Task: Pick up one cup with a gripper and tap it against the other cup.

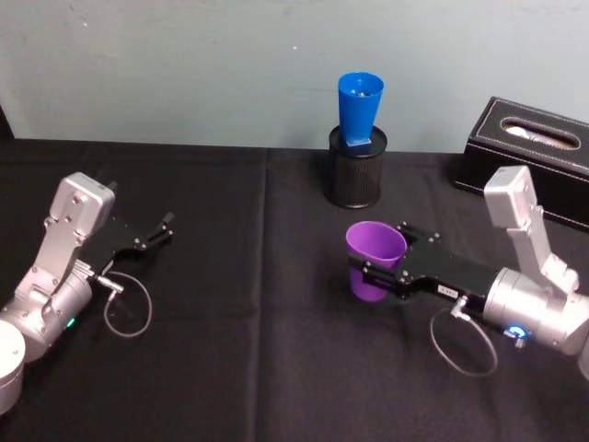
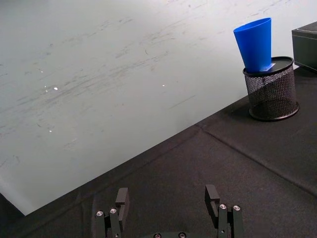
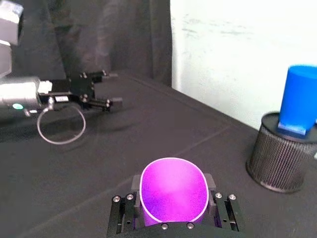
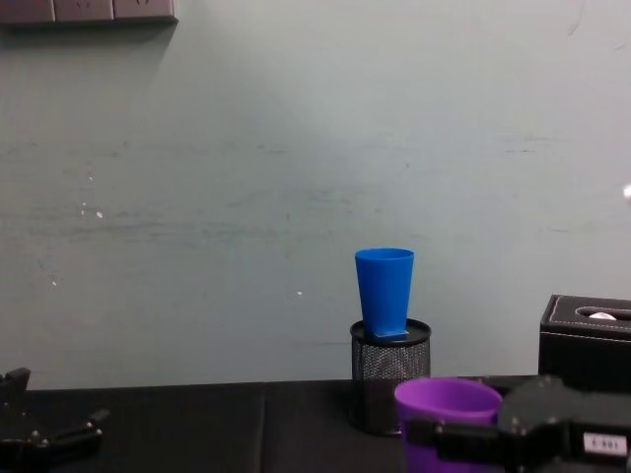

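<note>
The purple cup (image 1: 375, 261) stands upright at centre right, and my right gripper (image 1: 379, 273) is shut on it, one finger on each side of its upper wall. In the right wrist view the purple cup (image 3: 173, 194) sits between the fingers (image 3: 125, 210). I cannot tell whether its base touches the cloth. The blue cup (image 1: 360, 109) stands upright on top of a black mesh pen holder (image 1: 356, 170) at the back, well beyond the purple cup and apart from it. My left gripper (image 1: 152, 236) rests open at the far left, holding nothing.
A black tissue box (image 1: 534, 152) stands at the back right, close to the right arm. A black cloth (image 1: 248, 350) covers the table, and a pale wall (image 4: 246, 177) rises right behind the pen holder. Loose cable loops hang by both wrists.
</note>
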Available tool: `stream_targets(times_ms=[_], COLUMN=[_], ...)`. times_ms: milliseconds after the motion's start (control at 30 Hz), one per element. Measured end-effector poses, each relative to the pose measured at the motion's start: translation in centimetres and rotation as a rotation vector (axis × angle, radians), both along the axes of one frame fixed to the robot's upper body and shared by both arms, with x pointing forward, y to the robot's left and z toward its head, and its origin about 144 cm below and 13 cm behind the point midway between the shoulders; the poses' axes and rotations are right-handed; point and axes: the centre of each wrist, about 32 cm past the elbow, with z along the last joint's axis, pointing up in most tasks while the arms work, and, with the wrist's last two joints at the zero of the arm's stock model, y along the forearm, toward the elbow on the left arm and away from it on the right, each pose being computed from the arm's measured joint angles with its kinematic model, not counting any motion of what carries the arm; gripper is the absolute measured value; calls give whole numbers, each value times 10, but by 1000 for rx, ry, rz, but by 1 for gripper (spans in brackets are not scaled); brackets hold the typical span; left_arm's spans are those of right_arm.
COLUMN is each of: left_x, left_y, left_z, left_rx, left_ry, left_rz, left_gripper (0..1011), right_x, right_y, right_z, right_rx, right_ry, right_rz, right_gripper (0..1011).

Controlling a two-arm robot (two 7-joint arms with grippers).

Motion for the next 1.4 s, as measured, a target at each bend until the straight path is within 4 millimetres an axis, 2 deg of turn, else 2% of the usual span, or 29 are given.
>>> stream_targets(times_ms=[100,467,867,1400], left_x=[0,0,0,0], left_y=[0,0,0,0], left_z=[0,0,0,0], left_rx=[0,0,0,0], left_ry=[0,0,0,0], left_rz=[0,0,0,0], left_gripper=[1005,1005,1005,1004], right_x=[1,13,25,27], right_y=[0,3,11,14], right_z=[16,50,64,66], right_rx=[-4,-19,-36,-17], right_ry=[-4,-10,-26,-20], right_rz=[16,31,47,45], right_gripper=[724,724,724,724])
